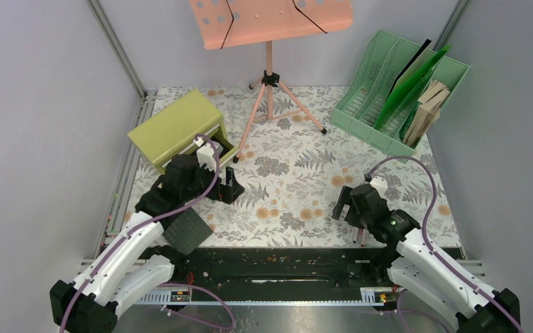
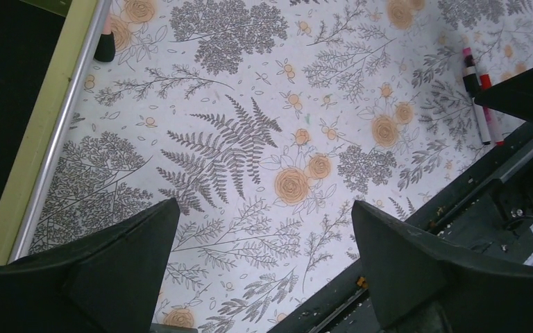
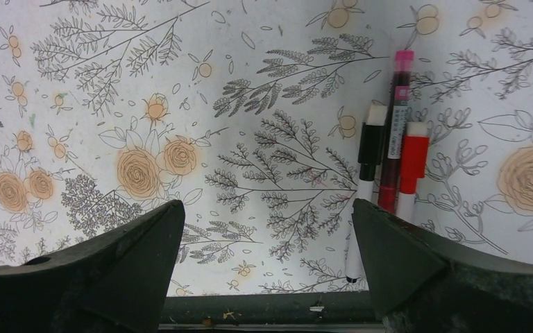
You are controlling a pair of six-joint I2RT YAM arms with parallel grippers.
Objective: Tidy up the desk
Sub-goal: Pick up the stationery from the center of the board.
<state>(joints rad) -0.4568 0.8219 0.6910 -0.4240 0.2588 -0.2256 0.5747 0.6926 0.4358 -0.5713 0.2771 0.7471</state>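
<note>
Near the front edge of the desk (image 1: 298,173) we counted three pens (image 3: 391,159) side by side, two ends cut off behind a finger of the right gripper (image 3: 268,205). One dark square (image 1: 189,230), possibly a pad, sat half hidden under the left arm (image 1: 128,246). Both the left gripper (image 2: 265,208) and the right gaped wide, empty, above the desk.

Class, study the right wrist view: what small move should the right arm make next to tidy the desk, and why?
Probably shift the open right gripper sideways over the three pens, since they lie loose together on the desk, in front of one finger rather than between both.
</note>
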